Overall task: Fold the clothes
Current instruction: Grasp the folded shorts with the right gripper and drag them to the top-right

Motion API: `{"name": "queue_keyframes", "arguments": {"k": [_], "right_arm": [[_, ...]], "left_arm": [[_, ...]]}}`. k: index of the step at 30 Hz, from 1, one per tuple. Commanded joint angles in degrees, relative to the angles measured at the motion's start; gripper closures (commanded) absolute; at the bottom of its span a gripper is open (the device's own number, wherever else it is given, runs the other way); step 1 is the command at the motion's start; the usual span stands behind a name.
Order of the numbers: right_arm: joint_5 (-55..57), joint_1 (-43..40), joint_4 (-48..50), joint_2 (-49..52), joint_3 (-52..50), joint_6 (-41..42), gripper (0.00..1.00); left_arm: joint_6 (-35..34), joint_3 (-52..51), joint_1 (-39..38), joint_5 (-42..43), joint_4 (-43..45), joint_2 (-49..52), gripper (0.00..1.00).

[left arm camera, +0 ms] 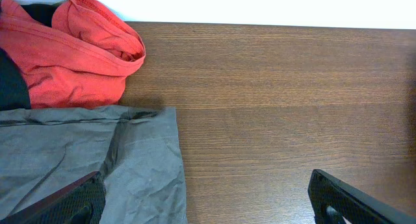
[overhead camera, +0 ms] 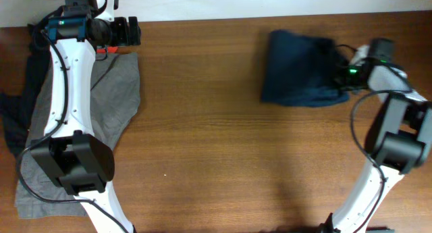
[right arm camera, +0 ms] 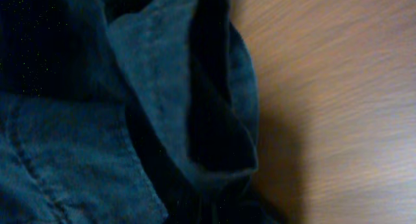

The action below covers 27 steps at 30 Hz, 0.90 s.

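right fingers (overhead camera: 342,72) pinch shorts (overhead camera: 297,67) at their right edge, cloth lying left of them near surface (overhead camera: 216,145) far edge; left fingers (overhead camera: 129,32) spread, well apart.

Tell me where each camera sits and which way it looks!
Overhead: above the table, looking straight down; shows the left arm and right arm.
Left wrist: on the left arm, looking down and forward at the red cloth and grey cloth; the open left claw shows at the bottom.
Right wrist: on the right arm, very close to the navy cloth; none of the robot shows.
Shared: overhead also sees the grey cloth and the navy cloth.
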Motion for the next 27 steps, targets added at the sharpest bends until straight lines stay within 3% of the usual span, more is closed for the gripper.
{"name": "queue_keyframes", "arguments": {"k": [1, 7, 16, 24, 26, 27], "right_arm": [[1.1, -7.4, 1.4, 1.5, -0.5, 11.5, 0.96], [-0.2, -14.7, 3.0, 1.5, -0.5, 22.6, 0.96], [0.2, -6.0, 4.4, 1.5, -0.6, 37.4, 0.96], [4.6, 0.1, 7.2, 1.4, -0.5, 35.0, 0.96], [2.5, 0.0, 7.9, 0.6, -0.5, 29.3, 0.96], [-1.7, -0.3, 8.6, -0.3, -0.5, 21.6, 0.87]], "left_arm": [[0.5, 1.0, -0.1, 0.2, 0.1, -1.5, 0.01], [0.5, 1.0, -0.1, 0.2, 0.1, -1.5, 0.01], [0.5, 1.0, -1.5, 0.2, 0.1, -1.4, 0.01], [0.5, 1.0, -2.7, 0.2, 0.1, -1.4, 0.01], [0.5, 1.0, -2.6, 0.1, 0.1, -1.4, 0.01], [0.5, 1.0, -2.6, -0.1, 0.1, -1.4, 0.01]]}}
